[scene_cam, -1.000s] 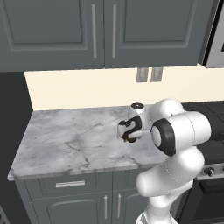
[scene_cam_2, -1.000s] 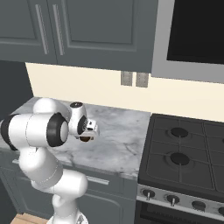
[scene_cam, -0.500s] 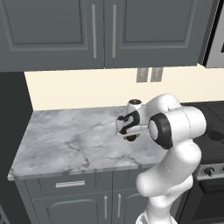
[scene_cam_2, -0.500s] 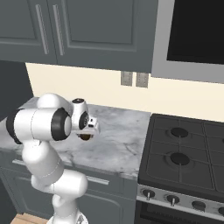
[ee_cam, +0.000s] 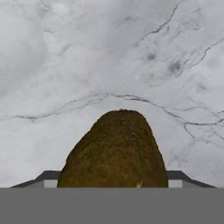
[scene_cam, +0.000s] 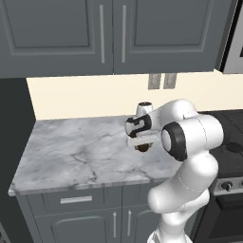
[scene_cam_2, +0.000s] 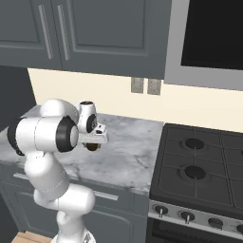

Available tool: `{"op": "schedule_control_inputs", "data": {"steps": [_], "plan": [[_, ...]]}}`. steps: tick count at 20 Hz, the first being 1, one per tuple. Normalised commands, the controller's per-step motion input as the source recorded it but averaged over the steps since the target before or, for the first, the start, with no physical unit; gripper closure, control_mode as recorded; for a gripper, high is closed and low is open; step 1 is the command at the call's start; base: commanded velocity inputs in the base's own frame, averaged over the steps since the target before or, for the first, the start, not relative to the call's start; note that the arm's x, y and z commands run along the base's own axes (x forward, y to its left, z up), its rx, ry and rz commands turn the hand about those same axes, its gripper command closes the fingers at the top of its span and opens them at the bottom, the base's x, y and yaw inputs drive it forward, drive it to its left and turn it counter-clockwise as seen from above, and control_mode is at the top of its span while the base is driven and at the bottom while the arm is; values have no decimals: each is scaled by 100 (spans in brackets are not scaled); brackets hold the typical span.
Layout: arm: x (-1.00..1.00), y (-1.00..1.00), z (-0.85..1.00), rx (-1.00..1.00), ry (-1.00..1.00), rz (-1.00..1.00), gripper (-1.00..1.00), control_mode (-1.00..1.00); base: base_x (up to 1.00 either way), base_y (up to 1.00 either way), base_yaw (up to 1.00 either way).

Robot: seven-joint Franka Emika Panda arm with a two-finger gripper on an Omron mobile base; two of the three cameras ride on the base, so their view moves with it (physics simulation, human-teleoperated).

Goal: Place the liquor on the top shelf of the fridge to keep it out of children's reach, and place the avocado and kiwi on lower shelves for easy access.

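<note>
A brown-green, rough-skinned, pear-shaped fruit, the avocado point(ee_cam: 116, 148), sits between my gripper's point(ee_cam: 114, 180) two dark fingertips point(ee_cam: 47, 176), which press on its sides. From the base views, the gripper point(scene_cam: 141, 141) points down over the grey marble counter point(scene_cam: 71, 152), and the avocado point(scene_cam: 142, 147) shows as a small dark lump just under the hand, at or barely above the marble. In the right base view, the gripper point(scene_cam_2: 93, 141) and avocado point(scene_cam_2: 93, 146) are near the counter's middle. The liquor, the kiwi and the fridge's shelves are out of view.
Dark grey wall cabinets point(scene_cam: 114, 33) hang over the counter, with a wall outlet point(scene_cam: 162, 80) behind my arm. A black gas stove point(scene_cam_2: 199, 166) adjoins the counter on the right. A tall dark panel point(scene_cam: 12, 142) stands at the counter's left end. Base cabinets with a drawer point(scene_cam: 71, 201) run below.
The jaws are closed on the avocado. The hand has stayed over the same spot on the counter while the arm's elbow shifted slightly.
</note>
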Motion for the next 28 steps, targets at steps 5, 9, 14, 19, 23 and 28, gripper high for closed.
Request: {"op": "schedule_control_inputs", "data": {"steps": [5, 9, 14, 19, 23, 28], "plan": [[-100, -14, 30, 0, -21, 1, 100, -100, 0, 0, 0], [-98, -12, 87, 0, -24, 6, 100, -100, 0, 0, 0], [-88, -5, 100, 0, -39, 7, 100, -100, 0, 0, 0], [-74, -1, 85, 0, -33, 2, 100, -100, 0, 0, 0], [-59, 0, 81, 0, -23, 0, 100, -100, 0, 0, 0], [-48, -1, 85, 0, -16, 0, 100, -100, 0, 0, 0]]}}
